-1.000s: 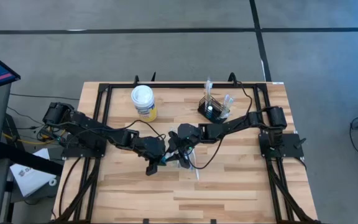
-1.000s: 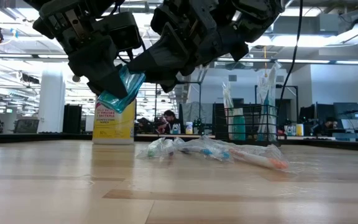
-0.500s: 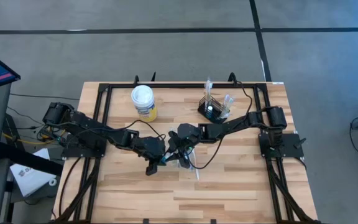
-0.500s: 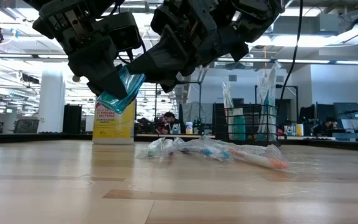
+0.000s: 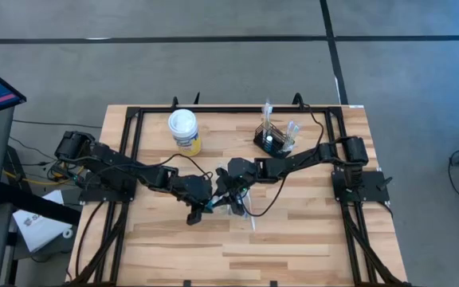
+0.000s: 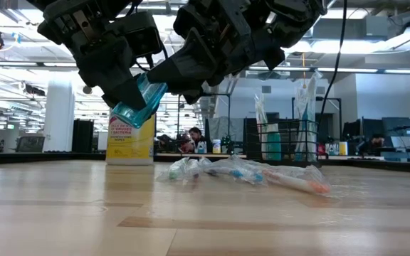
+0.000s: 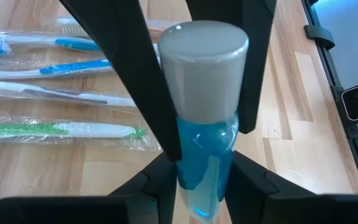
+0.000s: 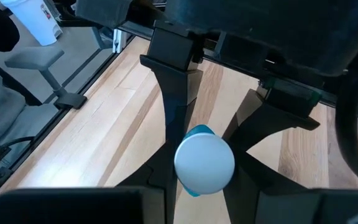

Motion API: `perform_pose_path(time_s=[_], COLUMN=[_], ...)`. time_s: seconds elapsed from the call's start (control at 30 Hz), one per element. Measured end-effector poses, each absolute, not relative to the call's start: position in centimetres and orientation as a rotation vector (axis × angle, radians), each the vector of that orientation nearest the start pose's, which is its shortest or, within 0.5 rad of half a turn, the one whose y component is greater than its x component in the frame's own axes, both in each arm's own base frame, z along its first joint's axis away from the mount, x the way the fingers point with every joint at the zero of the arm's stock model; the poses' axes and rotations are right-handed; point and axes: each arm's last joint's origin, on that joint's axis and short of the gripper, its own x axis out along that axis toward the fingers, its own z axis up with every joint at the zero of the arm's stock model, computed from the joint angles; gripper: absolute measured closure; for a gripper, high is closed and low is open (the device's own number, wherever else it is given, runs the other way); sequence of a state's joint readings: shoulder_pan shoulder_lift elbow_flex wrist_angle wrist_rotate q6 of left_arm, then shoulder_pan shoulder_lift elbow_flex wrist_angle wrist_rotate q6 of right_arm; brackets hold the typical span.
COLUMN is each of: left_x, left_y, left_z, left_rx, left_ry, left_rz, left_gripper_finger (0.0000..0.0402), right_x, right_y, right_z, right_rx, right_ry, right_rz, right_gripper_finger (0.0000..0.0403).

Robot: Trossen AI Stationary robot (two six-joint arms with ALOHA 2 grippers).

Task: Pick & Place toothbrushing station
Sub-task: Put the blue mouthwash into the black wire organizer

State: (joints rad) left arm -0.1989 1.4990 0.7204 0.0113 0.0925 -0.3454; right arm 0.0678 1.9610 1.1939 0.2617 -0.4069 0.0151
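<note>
**Toothbrushing station:** The black wire-mesh caddy (image 5: 273, 137) stands upright at the back of the table (image 5: 293, 239), just right of centre. It is well apart from both grippers. Tall wrapped items stand in its compartments (what exactly they are is too small to make out).

**Bottle:** A clear bottle of blue liquid (image 6: 137, 99) with a pale cap hangs tilted in the air over the middle of the table, between the two grippers.

**Left gripper:** The left gripper (image 5: 198, 207) is at mid-table. Its fingers (image 7: 142, 74) lie along both sides of the bottle and press on the blue body.

**Right gripper:** The right gripper (image 5: 228, 194) is just beside the left gripper and faces it. The bottle's cap sits directly in front of its wrist camera. This gripper is clamped on the bottle.

**Surroundings:**
- Several wrapped toothbrushes (image 6: 240, 171) lie flat on the wood below the grippers, slightly to the right.
- A yellow canister with a white lid (image 5: 184, 130) stands upright toward the back of the table, left of centre, well apart from the caddy.
</note>
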Motion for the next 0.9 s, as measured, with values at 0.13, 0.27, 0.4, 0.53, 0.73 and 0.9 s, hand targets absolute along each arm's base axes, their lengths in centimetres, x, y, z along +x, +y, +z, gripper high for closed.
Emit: perform_pose_path(time_s=[0.13,0.27,0.4,0.53,0.73,0.9], left_x=[28.1,28.1,28.2,27.8,26.4,25.0], left_y=[-5.9,-5.9,-5.8,-5.7,-5.2,-4.7], left_z=[17.0,17.0,17.3,17.4,19.2,19.8], left_rx=[-0.285,-0.275,-0.267,-0.263,-0.233,-0.214], left_ry=[0.808,0.807,0.789,0.807,0.738,0.673], left_rz=[-0.142,-0.143,-0.143,-0.14,-0.072,0.011], left_gripper_finger=[0.0297,0.0296,0.029,0.0276,0.0249,0.0243], right_x=[41.9,41.9,41.4,40.6,39.5,38.3], right_y=[4.0,4.0,3.9,3.6,3.4,3.1], right_z=[17.5,17.5,18.4,19.6,21.1,22.3], right_rx=[0.102,0.103,0.095,0.082,0.075,0.066], right_ry=[0.51,0.519,0.53,0.563,0.605,0.652], right_rz=[0.464,0.462,0.451,0.435,0.395,0.341], right_gripper_finger=[0.0319,0.0319,0.0319,0.0319,0.0319,0.0319])
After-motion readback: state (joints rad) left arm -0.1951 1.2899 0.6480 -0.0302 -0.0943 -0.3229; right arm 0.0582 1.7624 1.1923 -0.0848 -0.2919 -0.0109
